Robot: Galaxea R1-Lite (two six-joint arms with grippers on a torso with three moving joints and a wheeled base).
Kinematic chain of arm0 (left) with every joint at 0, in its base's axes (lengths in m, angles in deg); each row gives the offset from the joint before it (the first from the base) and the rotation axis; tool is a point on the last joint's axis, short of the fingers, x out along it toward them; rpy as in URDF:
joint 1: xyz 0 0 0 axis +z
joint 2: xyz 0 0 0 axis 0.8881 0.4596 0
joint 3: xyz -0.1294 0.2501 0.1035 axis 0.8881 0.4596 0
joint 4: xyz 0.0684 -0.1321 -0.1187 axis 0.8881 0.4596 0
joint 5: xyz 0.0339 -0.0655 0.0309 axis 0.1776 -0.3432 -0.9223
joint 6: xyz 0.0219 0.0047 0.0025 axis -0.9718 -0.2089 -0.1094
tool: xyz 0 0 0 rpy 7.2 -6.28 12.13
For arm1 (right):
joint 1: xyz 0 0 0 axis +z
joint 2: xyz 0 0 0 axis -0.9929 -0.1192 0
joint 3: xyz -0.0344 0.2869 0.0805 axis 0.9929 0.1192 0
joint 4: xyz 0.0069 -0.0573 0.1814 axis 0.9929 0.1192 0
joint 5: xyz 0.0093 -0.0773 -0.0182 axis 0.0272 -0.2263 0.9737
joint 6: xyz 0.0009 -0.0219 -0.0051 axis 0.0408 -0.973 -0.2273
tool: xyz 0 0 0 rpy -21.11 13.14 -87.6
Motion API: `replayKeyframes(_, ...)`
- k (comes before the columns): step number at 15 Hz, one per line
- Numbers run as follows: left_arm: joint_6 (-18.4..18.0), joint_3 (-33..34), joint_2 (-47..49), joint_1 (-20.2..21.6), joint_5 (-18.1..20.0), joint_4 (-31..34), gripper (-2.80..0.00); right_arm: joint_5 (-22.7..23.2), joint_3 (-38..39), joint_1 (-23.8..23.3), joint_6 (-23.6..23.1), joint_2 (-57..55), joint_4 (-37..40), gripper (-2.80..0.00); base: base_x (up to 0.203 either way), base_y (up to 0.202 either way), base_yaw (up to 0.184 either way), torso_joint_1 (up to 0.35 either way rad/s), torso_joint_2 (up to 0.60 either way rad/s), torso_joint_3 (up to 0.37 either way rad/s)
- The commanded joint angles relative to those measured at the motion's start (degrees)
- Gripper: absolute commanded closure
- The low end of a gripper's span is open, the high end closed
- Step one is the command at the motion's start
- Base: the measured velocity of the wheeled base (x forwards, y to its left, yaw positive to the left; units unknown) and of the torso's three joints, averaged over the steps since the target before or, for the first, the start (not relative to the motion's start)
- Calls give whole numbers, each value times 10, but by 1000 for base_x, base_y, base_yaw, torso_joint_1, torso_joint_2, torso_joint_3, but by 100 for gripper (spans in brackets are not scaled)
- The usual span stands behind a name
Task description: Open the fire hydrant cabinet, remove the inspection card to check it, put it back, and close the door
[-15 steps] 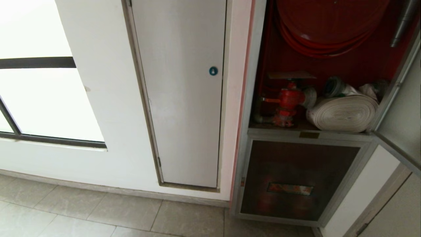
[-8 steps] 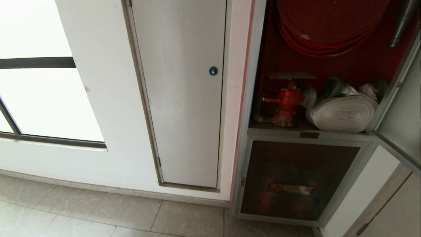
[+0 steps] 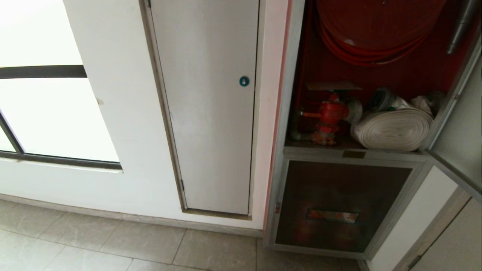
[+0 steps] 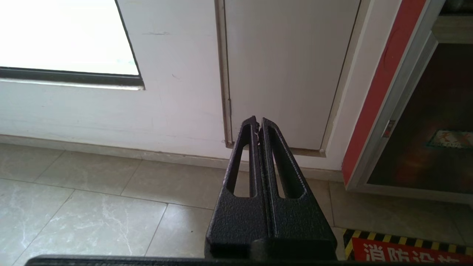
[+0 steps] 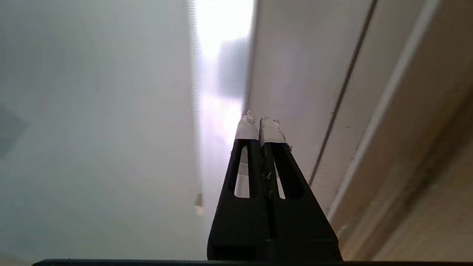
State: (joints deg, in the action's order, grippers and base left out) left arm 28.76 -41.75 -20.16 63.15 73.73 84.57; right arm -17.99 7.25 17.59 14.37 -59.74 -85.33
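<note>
Fire hydrant cabinet (image 3: 287,150) stood at the right side of the head view with its upper compartment open, and the red inside was visible. The door (image 3: 461,146) was swung out to the right, so only its silver frame and pale inner side showed at the picture's right edge. Inside, a red hose reel (image 3: 376,30) hung at the top. Below it a red valve (image 3: 329,114) stood at the left of the shelf, and a rolled white hose (image 3: 391,130) lay just beside it on the right. A thin flat sheet, probably the inspection card (image 3: 333,86), lay level just above the valve, though its surface was too dark to read. Under the shelf was a lower dark panel (image 3: 339,205) with a small brass plate (image 3: 354,154) above it. To the left of the cabinet were a plain white door (image 3: 211,113) with a blue round lock (image 3: 244,81), a window (image 3: 45,105) and the tiled floor (image 3: 113,244). Neither arm appeared in the head view. The left claw (image 4: 258,123) was pressed together and empty, pointing at the foot of the white door above the floor. The right claw (image 5: 259,123) was also pressed together and held nothing; its white-tipped fingers (image 5: 247,130) were near a pale flat surface that I could not identify.
</note>
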Motion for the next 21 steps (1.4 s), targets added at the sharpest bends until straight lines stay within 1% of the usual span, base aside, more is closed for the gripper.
replayKeyframes(1, 0, 1, 1, 0, 0, -1, 0, -1, 0, 6, -1, 1, -1, 0, 0, 0, 0, 0, 0, 0)
replayKeyframes(5, 0, 1, 0, 0, 0, 0, 0, -1, 11, 16, -1, 3, 1, 0, 0, 0, 0, 0, 0, 0)
replayKeyframes(10, 0, 1, 0, 0, 0, 0, 0, -5, 11, 14, 0, 12, 1, 0, 0, 0, 0, 0, 0, 0)
replayKeyframes(12, 0, 1, 0, 0, 0, 0, 0, -9, 10, 5, -1, 21, 0, 0, 0, 0, 0, 0, 0, 0)
replayKeyframes(16, 0, 1, 1, 0, 0, 0, 0, -8, 9, -29, -2, 19, 0, 0, 0, 0, 0, 0, 0, 0)
replayKeyframes(21, 0, 1, 1, 0, 0, 0, 0, -5, 4, -30, -2, -1, 1, 0, 0, 0, 0, 0, 0, 0)
